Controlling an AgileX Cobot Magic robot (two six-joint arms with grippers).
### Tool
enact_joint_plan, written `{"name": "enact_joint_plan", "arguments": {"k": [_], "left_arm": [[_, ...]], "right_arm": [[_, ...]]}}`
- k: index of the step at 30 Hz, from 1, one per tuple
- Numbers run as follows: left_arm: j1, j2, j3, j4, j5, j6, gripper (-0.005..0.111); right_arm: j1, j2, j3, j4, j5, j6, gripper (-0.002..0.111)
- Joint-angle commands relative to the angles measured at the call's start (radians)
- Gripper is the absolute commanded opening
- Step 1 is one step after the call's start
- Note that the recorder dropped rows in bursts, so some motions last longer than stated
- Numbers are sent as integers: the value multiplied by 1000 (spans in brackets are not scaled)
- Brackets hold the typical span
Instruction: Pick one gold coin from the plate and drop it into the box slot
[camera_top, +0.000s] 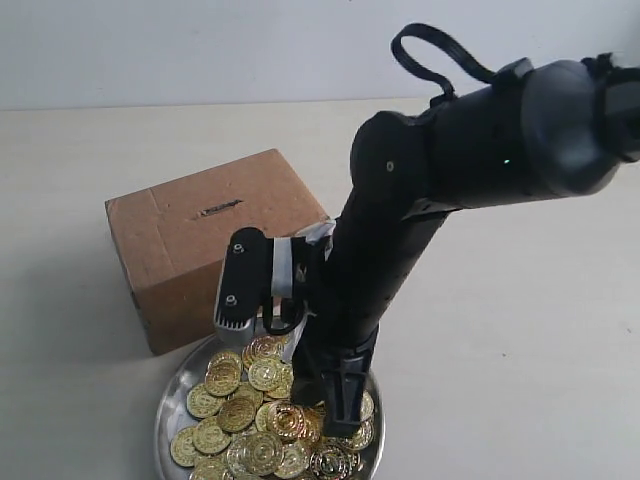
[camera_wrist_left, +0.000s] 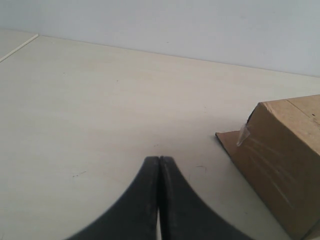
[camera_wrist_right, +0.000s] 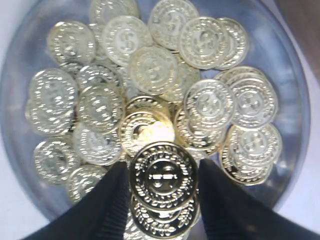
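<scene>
The shiny silver plate (camera_top: 166, 408) lies near the front edge, heaped with several gold coins (camera_top: 236, 412). My right gripper (camera_top: 343, 418) reaches down into it. In the right wrist view its fingers (camera_wrist_right: 112, 200) press on both sides of one gold coin (camera_wrist_right: 163, 176), which stands larger and darker than the pile; a second coin (camera_wrist_right: 165, 225) shows just under it. The brown cardboard box (camera_top: 200, 250) stands right behind the plate, its dark slot (camera_top: 220, 208) on top. My left gripper (camera_wrist_left: 159, 161) is shut on nothing above bare table, the box (camera_wrist_left: 285, 160) beside it.
The right arm's thick black links (camera_top: 480, 150) cross over the plate and hide its right part. The plate's bare rim (camera_wrist_right: 296, 100) rings the coins. The light table (camera_top: 520, 340) spreads all round, with a pale wall (camera_top: 200, 40) behind.
</scene>
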Motion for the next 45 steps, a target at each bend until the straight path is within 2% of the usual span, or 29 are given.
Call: {"name": "enact_joint_plan", "arguments": {"k": [1, 6, 14, 17, 19, 22, 26, 29, 31, 33, 34, 35, 36, 37, 38, 41, 43, 45], "left_arm": [[-6, -4, 0, 1, -9, -3, 0], [-6, -4, 0, 1, -9, -3, 0], [-6, -4, 0, 87, -14, 60, 0], [-6, -4, 0, 114, -104, 83, 0], [-7, -4, 0, 66, -186, 29, 0], [-6, -4, 0, -15, -347, -135, 0], [-7, -4, 0, -15, -575, -286, 0], [-7, -4, 0, -10, -632, -578, 0], [-7, -4, 0, 56, -631, -734, 0], [-9, -4, 0, 207, -625, -962, 0], [-11, 9, 0, 497, -664, -1261, 0], [-11, 22, 0, 624, -702, -1374, 0], [-11, 67, 0, 885, -794, -1589, 0], [-8, 115, 0, 1015, -859, -1704, 0], [-5, 140, 0, 1068, -882, -1753, 0], [-5, 193, 0, 1073, -961, -1786, 0], [-5, 206, 0, 1001, -984, -1786, 0], [-5, 206, 0, 921, -949, -1782, 0]], "right_arm": [[1, -96, 1, 65, 125, 3, 13], [1, -215, 1, 100, 189, -1, 13], [1, -255, 1, 202, 235, -49, 13], [1, -255, 1, 203, 255, -49, 13], [1, -255, 1, 203, 263, -49, 13], [1, -255, 1, 203, 271, -49, 13], [1, -255, 1, 203, 271, -49, 13], [1, -255, 1, 203, 271, -49, 13], [1, -255, 1, 203, 271, -49, 13], [1, -255, 1, 203, 271, -49, 13], [1, -255, 1, 198, 271, -49, 12], [1, -255, 1, 192, 271, -49, 11], [1, -255, 1, 189, 271, -49, 9], [1, -255, 1, 189, 267, -71, 7], [1, -255, 1, 189, 261, -77, 7], [1, -255, 1, 189, 233, -80, 6], [1, -255, 1, 189, 212, -82, 6], [1, -255, 1, 189, 203, -82, 6]]}}
